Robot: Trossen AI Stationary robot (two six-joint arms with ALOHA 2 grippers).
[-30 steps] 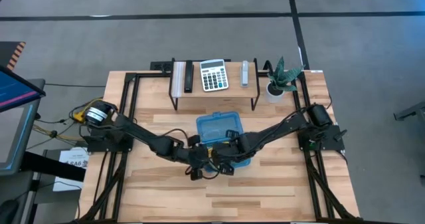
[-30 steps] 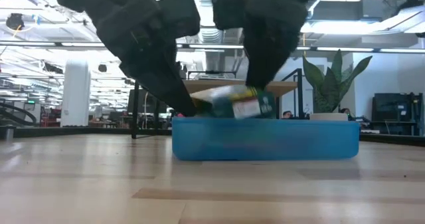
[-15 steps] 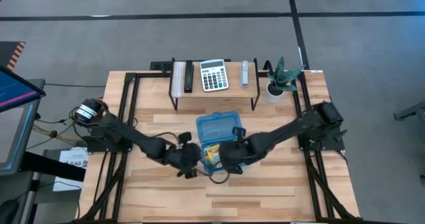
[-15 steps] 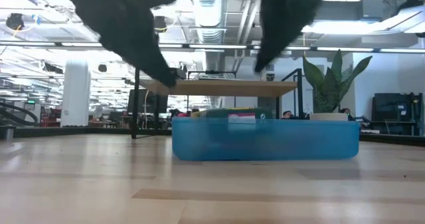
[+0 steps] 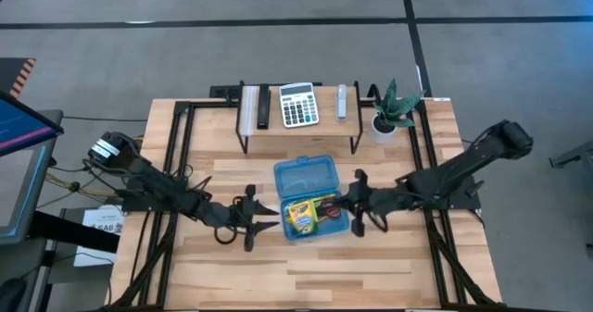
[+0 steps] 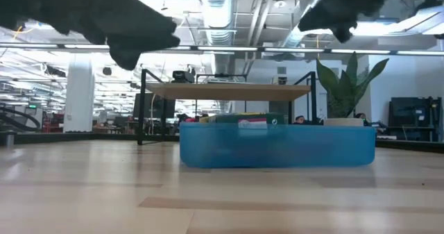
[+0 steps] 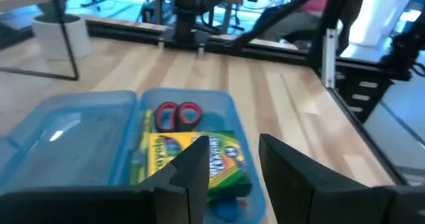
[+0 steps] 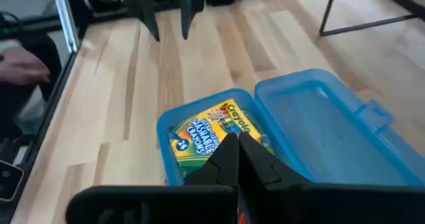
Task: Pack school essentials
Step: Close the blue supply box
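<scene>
Two dark jointed arms on black frame bases

Both arms are matte black, built of slim links with rounded joint housings; loose black cables loop near the left claw (image 5: 259, 216) and right claw (image 5: 355, 204). The left arm's shoulder joint carries a white-and-silver round cap. Each claw ends in two flat, tapering black fingers (image 7: 192, 174).

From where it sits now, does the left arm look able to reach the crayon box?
Probably yes: the left pincer, open, sits just beside the blue case, whose lid is open, leaving the crayon box uncovered.
</scene>
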